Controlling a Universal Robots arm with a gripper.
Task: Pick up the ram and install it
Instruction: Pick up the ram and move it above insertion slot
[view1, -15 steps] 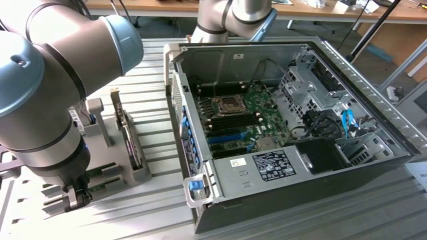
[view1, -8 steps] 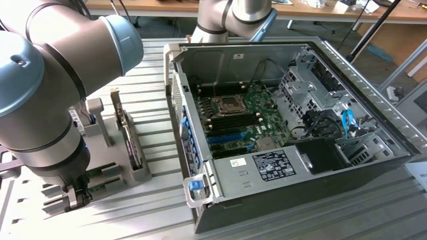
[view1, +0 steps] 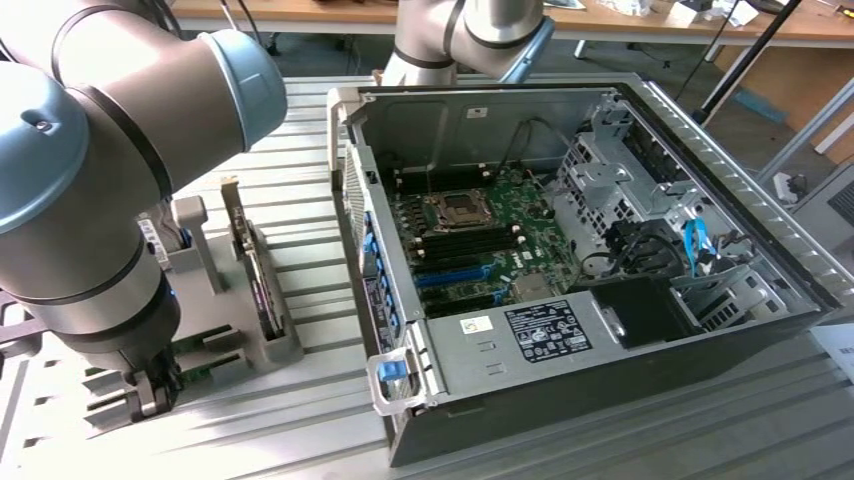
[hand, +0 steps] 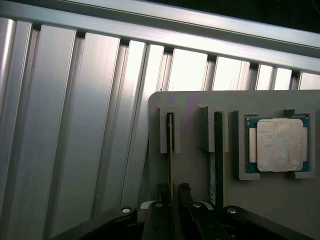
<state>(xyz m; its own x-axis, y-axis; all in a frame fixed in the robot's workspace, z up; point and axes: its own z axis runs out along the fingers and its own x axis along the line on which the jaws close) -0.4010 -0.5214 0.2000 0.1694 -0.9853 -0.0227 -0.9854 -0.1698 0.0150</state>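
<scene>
The ram (hand: 170, 160) stands on edge in a slot of the grey holder plate (hand: 190, 165), seen as a thin strip. My gripper (hand: 173, 189) is down over it, with one dark finger on each side and the fingers (hand: 162, 200) closing but still a little apart, so it is not yet shut on the ram. In the exterior view the gripper (view1: 147, 388) sits low at the exterior view's left, below the big grey arm and beside the holder (view1: 267, 340). The open computer case (view1: 561, 250) lies to the exterior view's right, with its motherboard (view1: 487, 240) exposed.
A second, darker card (hand: 218, 150) stands in the neighbouring slot, and a square silver processor chip (hand: 276, 145) rests in a pocket beyond it. An upright card with a metal bracket (view1: 238, 240) rises from the holder. Everything stands on a ribbed aluminium table (view1: 307, 200).
</scene>
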